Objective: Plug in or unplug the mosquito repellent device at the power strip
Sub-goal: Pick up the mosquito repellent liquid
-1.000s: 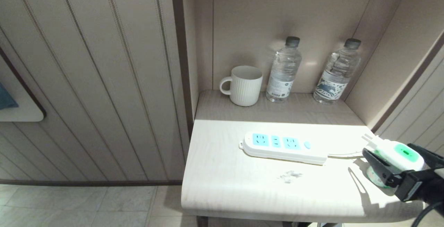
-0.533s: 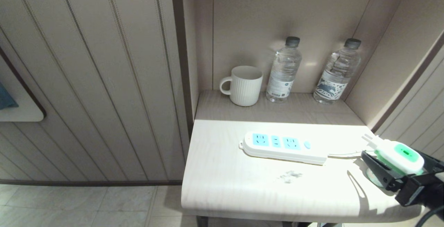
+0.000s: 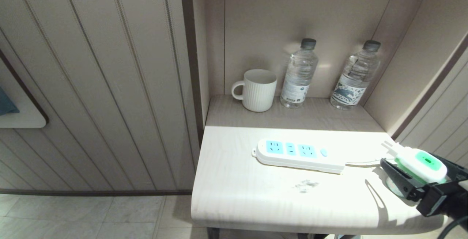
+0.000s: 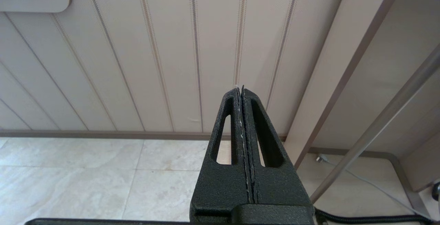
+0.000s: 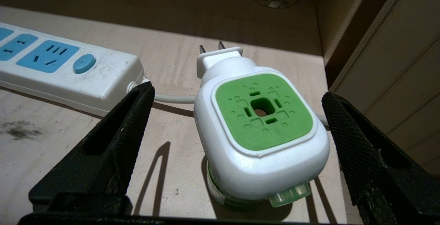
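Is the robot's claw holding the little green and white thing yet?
No. The right claw is open around the mosquito repellent device, with gaps on both sides. The left claw is shut on nothing.

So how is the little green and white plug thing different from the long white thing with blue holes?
The mosquito repellent device is short and chunky with a green top patch; the power strip is long and flat with light-blue socket faces. The device has two bare prongs sticking out; the strip has holes for prongs, all empty. The device sits between the open right gripper fingers; nothing is around the strip. Both are white and rest on the same table.
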You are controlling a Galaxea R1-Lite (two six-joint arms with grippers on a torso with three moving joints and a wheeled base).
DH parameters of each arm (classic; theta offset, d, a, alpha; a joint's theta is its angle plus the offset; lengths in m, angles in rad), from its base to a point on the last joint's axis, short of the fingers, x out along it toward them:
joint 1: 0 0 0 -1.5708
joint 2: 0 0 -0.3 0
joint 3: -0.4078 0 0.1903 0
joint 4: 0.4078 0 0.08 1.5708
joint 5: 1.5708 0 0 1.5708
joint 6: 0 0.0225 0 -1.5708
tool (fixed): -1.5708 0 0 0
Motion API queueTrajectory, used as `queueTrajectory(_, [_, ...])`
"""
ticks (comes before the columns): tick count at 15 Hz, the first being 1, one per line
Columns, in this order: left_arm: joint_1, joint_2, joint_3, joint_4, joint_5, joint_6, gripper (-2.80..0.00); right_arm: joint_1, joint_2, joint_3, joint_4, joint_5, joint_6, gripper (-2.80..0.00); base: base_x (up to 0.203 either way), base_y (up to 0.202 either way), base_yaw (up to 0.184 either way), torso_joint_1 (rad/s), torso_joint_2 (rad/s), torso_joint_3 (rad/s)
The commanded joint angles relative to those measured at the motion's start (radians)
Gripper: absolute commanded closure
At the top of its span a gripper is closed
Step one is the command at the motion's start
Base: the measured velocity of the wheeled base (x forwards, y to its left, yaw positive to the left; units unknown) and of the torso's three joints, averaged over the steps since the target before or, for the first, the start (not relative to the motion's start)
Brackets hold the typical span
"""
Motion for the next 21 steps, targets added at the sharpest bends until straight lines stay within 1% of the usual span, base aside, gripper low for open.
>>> queueTrajectory(1, [0.001,0.000,0.000,0.000,0.000,0.000,0.00,0.000,0.009,0.008,-0.009,0.000,0.000,-2.80,0.000,0.000,0.000,0.000,0.00,0.000])
queueTrajectory(9, [0.000,0.000,0.000,0.000,0.000,0.000,0.00,0.000,0.040,0.012,-0.042,0.001,0.001,-2.80,0.000,0.000,0.000,0.000,0.00,0.000])
queueTrajectory(13, [0.001,0.000,0.000,0.000,0.000,0.000,0.00,0.000,0.056,0.032,-0.079,0.004,0.002,-2.80,0.000,0.000,0.000,0.000,0.00,0.000])
queueTrajectory(16, [0.001,0.000,0.000,0.000,0.000,0.000,0.00,0.000,0.099,0.067,-0.176,0.007,0.002,-2.80,0.000,0.000,0.000,0.000,0.00,0.000])
queueTrajectory(21, [0.001,0.000,0.000,0.000,0.000,0.000,0.00,0.000,0.123,0.082,-0.234,0.007,0.010,-2.80,0.000,0.000,0.000,0.000,0.00,0.000])
